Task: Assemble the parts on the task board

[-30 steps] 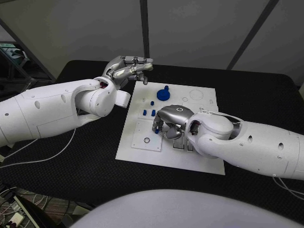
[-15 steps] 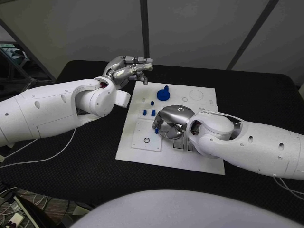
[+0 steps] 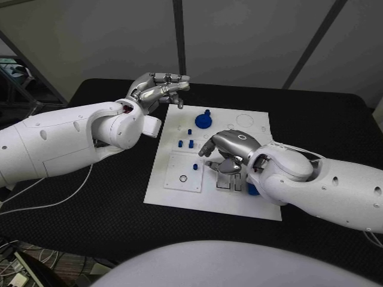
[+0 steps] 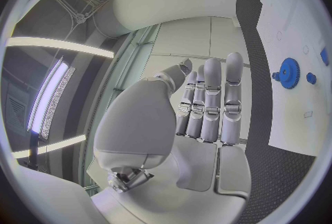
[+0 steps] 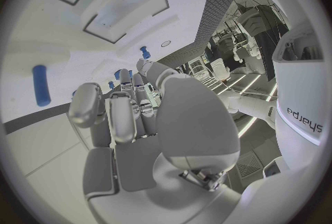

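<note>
The white task board (image 3: 181,196) lies mid-table. A blue gear with a knob (image 3: 203,119) stands near its far edge and also shows in the left wrist view as the gear (image 4: 287,73). Small blue pegs (image 3: 185,143) stand left of centre. My right hand (image 3: 228,150) hovers over the board's middle, fingers loosely bent toward the surface, nothing between them. A blue cylinder (image 3: 252,190) lies beside my right forearm; the right wrist view shows another blue peg on the board. My left hand (image 3: 157,88) is raised over the far left corner, holding nothing.
Grey slotted blocks (image 3: 228,181) sit on the board under my right hand. A small ring (image 3: 184,178) lies on the board's left plate. Black table (image 3: 79,197) surrounds the board; cables hang off its left edge.
My right hand has drawn back to the right, off the small blue piece it covered, and the blue cylinder by its forearm has come into sight. The left hand has barely moved.
</note>
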`<action>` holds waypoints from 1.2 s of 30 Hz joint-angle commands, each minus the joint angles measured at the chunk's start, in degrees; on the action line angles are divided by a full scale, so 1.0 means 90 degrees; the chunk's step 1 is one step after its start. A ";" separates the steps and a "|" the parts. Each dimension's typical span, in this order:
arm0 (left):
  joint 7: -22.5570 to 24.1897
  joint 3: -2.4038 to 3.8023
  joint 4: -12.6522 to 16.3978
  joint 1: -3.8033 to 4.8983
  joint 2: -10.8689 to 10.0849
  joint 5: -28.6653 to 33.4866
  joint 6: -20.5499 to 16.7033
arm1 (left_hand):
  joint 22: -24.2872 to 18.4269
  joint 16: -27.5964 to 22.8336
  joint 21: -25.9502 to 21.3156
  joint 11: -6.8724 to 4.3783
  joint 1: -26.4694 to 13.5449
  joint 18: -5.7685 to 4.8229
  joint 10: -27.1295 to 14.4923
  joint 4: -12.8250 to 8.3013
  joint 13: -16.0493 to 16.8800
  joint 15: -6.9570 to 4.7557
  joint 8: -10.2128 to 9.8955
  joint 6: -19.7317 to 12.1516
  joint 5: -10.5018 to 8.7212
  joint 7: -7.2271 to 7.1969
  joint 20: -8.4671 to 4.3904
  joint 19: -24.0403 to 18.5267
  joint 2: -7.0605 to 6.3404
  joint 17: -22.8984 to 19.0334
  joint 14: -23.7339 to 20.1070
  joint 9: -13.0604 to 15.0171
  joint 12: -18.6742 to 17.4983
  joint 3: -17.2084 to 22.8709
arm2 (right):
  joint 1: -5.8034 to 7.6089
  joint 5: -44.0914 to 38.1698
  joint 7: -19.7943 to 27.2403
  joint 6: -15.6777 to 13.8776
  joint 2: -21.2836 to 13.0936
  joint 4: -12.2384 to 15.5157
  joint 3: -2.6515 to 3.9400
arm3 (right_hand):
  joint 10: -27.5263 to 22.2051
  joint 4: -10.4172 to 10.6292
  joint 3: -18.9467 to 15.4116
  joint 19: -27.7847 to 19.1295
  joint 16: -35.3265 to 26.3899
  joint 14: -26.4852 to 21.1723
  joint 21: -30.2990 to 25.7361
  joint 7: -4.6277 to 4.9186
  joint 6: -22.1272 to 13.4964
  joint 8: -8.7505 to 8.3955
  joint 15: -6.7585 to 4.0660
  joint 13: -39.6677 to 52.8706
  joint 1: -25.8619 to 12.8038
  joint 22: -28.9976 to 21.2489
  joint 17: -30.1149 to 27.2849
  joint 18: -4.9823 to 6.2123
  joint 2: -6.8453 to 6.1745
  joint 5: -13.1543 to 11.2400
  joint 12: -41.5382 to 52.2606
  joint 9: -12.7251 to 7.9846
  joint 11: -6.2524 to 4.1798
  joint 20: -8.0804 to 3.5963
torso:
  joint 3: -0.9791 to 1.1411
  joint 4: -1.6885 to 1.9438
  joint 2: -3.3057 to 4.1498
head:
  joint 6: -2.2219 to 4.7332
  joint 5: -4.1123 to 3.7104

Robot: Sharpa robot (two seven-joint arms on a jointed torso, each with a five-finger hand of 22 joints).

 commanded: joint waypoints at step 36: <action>0.0061 0.0003 -0.0078 0.0002 0.0022 0.0014 0.0210 | -0.0014 -0.0013 -0.0032 -0.0008 -0.0004 0.0220 -0.0064 0.0021 0.0010 0.0008 -0.0015 -0.0016 0.0019 0.0025 0.0010 -0.0007 0.0054 -0.0015 -0.0040 -0.0008 0.0053 -0.0052 | 0.0105 0.0241 0.0164 0.1294 -0.0758 -0.0556 0.0772 | -0.0267 0.0112 -0.0613 -0.0187 -0.0053 0.0179 -0.0267 -0.0150 -0.0105 0.0029 0.0027 -0.0142 0.0029 -0.0328 -0.0108 0.0072 -0.0172 0.0225 0.0293 0.0017 -0.0024 0.0042 | -0.0022 -0.0018 -0.0019 | 0.0170 -0.0251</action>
